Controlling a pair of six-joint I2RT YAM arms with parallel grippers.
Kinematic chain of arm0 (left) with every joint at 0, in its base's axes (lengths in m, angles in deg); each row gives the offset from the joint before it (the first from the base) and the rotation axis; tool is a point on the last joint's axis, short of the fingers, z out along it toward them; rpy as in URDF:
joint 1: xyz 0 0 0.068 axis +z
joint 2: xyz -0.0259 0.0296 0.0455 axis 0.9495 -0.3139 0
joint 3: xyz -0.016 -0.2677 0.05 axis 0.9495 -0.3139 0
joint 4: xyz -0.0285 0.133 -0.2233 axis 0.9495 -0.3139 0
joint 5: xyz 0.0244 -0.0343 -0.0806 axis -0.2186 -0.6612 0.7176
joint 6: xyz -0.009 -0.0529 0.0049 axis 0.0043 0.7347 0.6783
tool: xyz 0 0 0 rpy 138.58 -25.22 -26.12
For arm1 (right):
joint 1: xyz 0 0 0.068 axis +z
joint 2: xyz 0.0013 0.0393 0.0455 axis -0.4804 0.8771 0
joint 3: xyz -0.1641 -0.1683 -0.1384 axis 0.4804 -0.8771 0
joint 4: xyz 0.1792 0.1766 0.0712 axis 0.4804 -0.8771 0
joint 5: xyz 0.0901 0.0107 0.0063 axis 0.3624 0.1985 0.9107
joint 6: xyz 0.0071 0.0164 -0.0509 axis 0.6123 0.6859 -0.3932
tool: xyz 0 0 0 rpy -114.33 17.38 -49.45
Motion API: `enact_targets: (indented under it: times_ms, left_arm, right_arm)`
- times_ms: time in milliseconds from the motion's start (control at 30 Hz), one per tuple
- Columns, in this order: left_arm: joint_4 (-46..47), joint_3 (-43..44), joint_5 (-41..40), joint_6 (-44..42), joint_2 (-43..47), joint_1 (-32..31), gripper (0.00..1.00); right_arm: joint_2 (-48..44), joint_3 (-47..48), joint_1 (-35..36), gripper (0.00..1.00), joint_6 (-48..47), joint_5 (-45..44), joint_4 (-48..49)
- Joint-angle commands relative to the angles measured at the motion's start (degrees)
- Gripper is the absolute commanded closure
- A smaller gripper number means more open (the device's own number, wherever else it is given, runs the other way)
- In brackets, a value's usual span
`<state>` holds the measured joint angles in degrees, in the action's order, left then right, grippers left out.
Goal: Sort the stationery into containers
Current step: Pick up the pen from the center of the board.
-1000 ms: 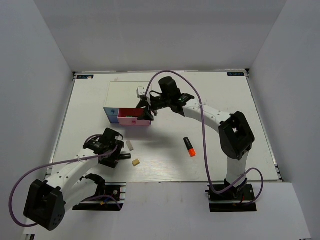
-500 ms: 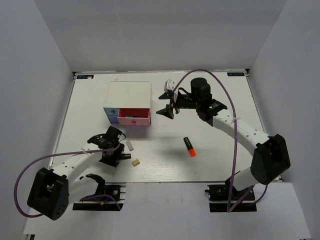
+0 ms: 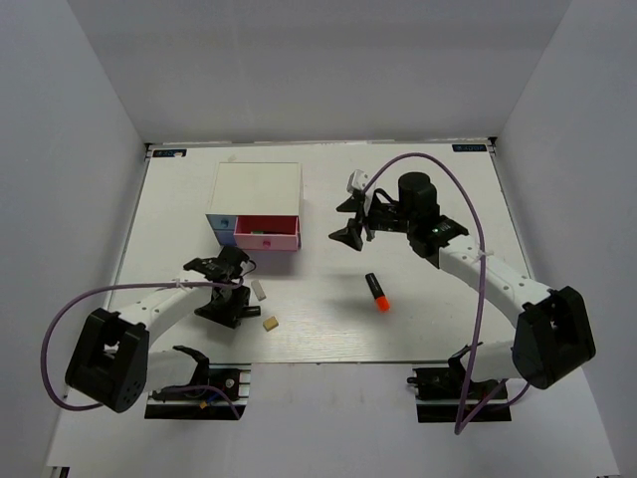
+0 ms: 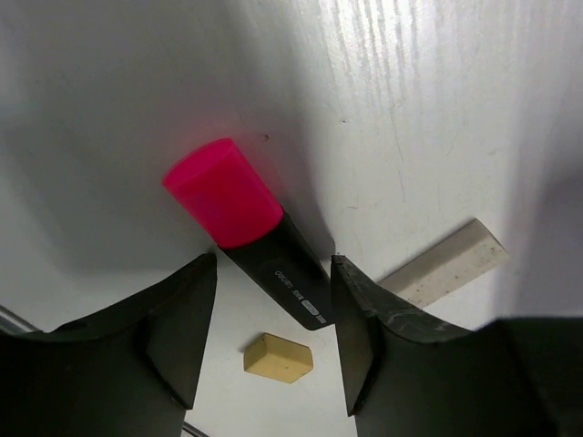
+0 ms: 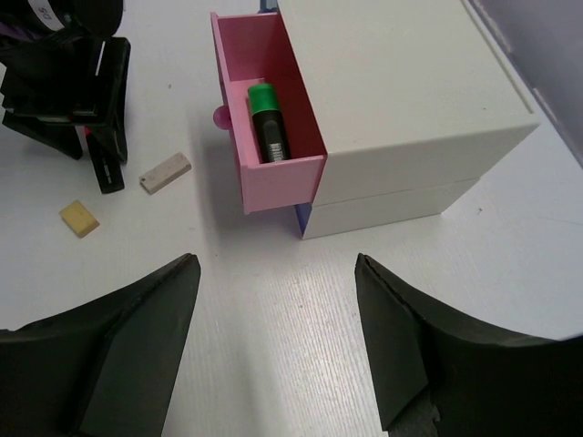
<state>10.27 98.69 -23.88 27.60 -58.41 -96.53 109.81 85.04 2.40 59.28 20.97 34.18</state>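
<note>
The left gripper (image 4: 273,269) stands open astride the pink-capped highlighter (image 4: 244,214), which lies on the table (image 4: 419,109), long axis diagonal, cap toward upper left. The right gripper (image 5: 276,266) is wide open, holding nothing.

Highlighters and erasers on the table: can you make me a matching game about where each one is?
1. green-capped highlighter
2. pink-capped highlighter
3. orange-capped highlighter
4. tan eraser

A. between the left claw's fingers
B. inside the open pink drawer
C. near the white eraser
D. on the table, away from the others

Pairs: 1-B, 2-A, 3-D, 4-C
</note>
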Motion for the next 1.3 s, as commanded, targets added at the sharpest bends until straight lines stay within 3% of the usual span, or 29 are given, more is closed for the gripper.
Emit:
enact_targets:
  times_ms: [0, 233, 333, 467, 700, 800, 833, 933, 1267]
  left_arm:
    - [-3.6, 2.91, 0.42, 0.64, -2.83, 0.3, 0.37]
    - [-5.37, 3.71, 0.94, 0.64, -5.39, -0.23, 0.45]
    - [-3.62, 2.48, 1.56, 0.64, -5.39, -0.23, 0.53]
    - [-2.48, 2.47, 0.69, -0.92, -1.97, -0.23, 0.65]
    - [-1.94, 6.95, -3.89, -10.32, 11.82, -0.23, 0.86]
    - [-1.42, 9.58, -4.59, -13.41, 17.27, -0.76, 0.92]
    - [-1.42, 10.46, -4.59, -13.42, 17.98, -0.76, 0.93]
    - [-1.42, 15.03, -4.59, -15.87, 17.91, -0.76, 0.96]
    - [12.55, 25.23, -0.55, -17.56, 7.63, -0.76, 0.96]
  right_arm:
    - [-3.48, -1.57, -1.14, 0.25, 0.98, -0.55, 3.41]
    - [-6.38, -4.83, -2.19, 0.25, 3.27, -0.55, 5.78]
    - [-7.26, -5.88, -2.72, 0.25, 3.27, -0.73, 5.87]
    - [-7.97, -6.15, -3.16, 0.1, 2.83, -1.95, 5.35]
    - [-7.79, -7.47, -4.22, 0.1, 4.85, -8.29, 5.7]
    - [-7.53, -7.82, -4.92, 0.18, 4.94, -6.53, 5.69]
    - [-7.44, -8.0, -5.1, 0.28, 4.94, -5.14, 5.7]
    - [-7.09, -8.0, -5.27, 0.42, 5.02, -4.33, 5.52]
    - [-6.83, -8.7, -5.89, 0.43, 3.88, -5.03, 5.26]
